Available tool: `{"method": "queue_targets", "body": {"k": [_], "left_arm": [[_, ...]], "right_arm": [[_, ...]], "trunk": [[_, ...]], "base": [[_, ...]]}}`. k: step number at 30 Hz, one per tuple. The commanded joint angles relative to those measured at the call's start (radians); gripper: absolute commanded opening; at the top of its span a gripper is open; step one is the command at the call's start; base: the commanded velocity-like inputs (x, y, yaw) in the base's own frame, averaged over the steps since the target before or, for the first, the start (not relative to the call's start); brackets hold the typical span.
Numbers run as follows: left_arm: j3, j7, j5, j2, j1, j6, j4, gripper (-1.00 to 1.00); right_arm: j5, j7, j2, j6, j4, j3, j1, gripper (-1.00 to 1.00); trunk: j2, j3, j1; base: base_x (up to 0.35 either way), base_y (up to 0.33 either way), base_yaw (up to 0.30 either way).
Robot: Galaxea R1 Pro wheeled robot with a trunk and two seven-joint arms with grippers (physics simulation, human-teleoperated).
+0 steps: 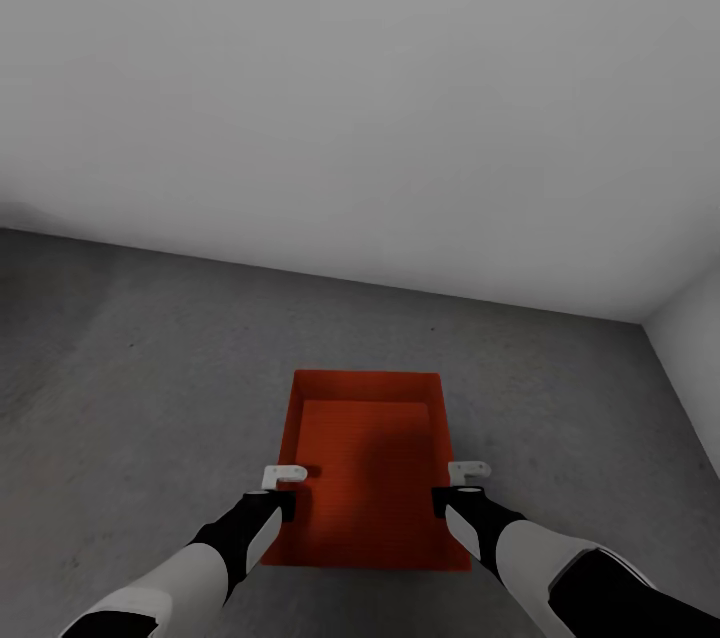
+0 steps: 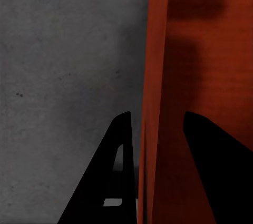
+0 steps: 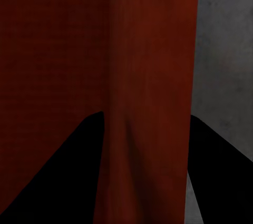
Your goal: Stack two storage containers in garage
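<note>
Here the orange-red rectangular plastic bin [image 1: 365,463] sits over the rough, mottled dark grey concrete floor [image 1: 130,378] near the pale grey wall [image 1: 360,88], tapered walls plain, no lid. From the head, the left gripper [image 1: 285,475] and right gripper [image 1: 468,470] meet its long rims; each wrist camera shows black fingers [image 2: 118,176] straddling a wall, gripping it

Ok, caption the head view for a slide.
Both grippers, left and right, hold an orange-red container over the grey floor.
</note>
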Motion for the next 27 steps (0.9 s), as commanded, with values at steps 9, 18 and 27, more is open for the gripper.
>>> {"method": "queue_targets", "body": {"k": [9,18,27], "left_arm": [[0.035,0.005,-0.005,-0.011,-0.001,0.008,0.003,-1.0],[0.035,0.005,-0.005,-0.011,-0.001,0.008,0.003,-1.0],[0.035,0.005,-0.005,-0.011,-0.001,0.008,0.002,-1.0]], "right_arm": [[0.011,-0.043,0.0,-0.042,-0.003,0.089,0.0,-1.0],[0.011,-0.043,0.0,-0.042,-0.003,0.089,0.001,-1.0],[0.011,-0.043,0.0,-0.042,-0.003,0.09,0.0,-1.0]], "trunk": [[-0.064,-0.029,0.035],[-0.127,-0.057,0.069],[-0.162,-0.073,0.088]], "base": [[0.0,0.0,0.0],[0.0,0.0,0.0],[0.0,0.0,0.0]]}}
